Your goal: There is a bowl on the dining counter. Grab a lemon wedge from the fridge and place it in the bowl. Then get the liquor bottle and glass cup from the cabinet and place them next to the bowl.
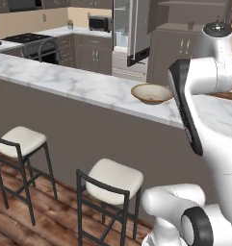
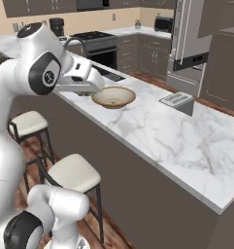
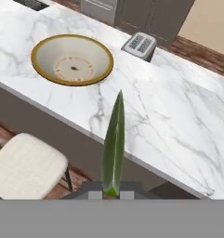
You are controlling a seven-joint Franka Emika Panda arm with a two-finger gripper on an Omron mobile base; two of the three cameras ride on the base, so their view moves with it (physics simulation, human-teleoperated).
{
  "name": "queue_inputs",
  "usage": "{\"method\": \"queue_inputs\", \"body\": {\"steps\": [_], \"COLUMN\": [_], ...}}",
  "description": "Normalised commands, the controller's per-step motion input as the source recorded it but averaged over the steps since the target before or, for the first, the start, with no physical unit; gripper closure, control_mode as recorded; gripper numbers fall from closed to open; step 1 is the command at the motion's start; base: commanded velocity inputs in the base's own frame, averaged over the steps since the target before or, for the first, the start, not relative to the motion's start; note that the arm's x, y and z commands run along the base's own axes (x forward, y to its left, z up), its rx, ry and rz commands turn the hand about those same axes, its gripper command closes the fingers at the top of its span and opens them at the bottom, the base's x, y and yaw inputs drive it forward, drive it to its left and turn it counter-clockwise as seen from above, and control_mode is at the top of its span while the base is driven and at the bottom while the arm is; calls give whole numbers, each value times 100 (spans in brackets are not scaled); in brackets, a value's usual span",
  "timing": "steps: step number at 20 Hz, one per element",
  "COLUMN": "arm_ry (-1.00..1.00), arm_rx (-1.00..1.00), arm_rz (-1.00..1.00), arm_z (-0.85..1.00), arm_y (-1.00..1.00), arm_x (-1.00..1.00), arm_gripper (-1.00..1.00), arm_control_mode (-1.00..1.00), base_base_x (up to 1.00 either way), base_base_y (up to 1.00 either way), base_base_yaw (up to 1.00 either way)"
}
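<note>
A tan bowl [image 1: 152,93] [image 2: 113,97] [image 3: 72,59] with a patterned bottom sits empty on the white marble dining counter [image 1: 64,81] [image 2: 176,141] [image 3: 178,121]. In the hand view my gripper [image 3: 111,188] is shut on the lemon wedge [image 3: 114,144], which shows edge-on as a thin green-yellow sliver pointing up from the fingertips. The gripper hangs above the counter's front edge, to the near right of the bowl and apart from it. The fridge [image 1: 132,33] [image 2: 186,29] stands behind the counter with its door open.
A small grey toaster-like box [image 2: 176,99] [image 3: 140,45] stands on the counter beyond the bowl. White-cushioned bar stools [image 1: 112,180] [image 2: 72,172] [image 3: 25,165] line the counter's front. Taupe cabinets [image 1: 185,45] [image 2: 225,63] flank the fridge.
</note>
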Motion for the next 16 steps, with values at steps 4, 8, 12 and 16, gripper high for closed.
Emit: {"method": "queue_inputs", "body": {"steps": [4, 8, 12, 16], "arm_ry": [19, 14, 14, 9], "arm_rx": [13, 6, 1, 0], "arm_rz": [0, 0, 1, 9], "arm_z": [-1, -6, -35, -52], "arm_y": [0, 0, 0, 0], "arm_x": [100, 100, 97, 69], "arm_gripper": [100, 100, 100, 100], "arm_control_mode": [-100, -100, -100, -100], "base_base_x": [0, 0, 0, 0], "base_base_y": [0, 0, 0, 0], "base_base_yaw": [0, 0, 0, 0]}}
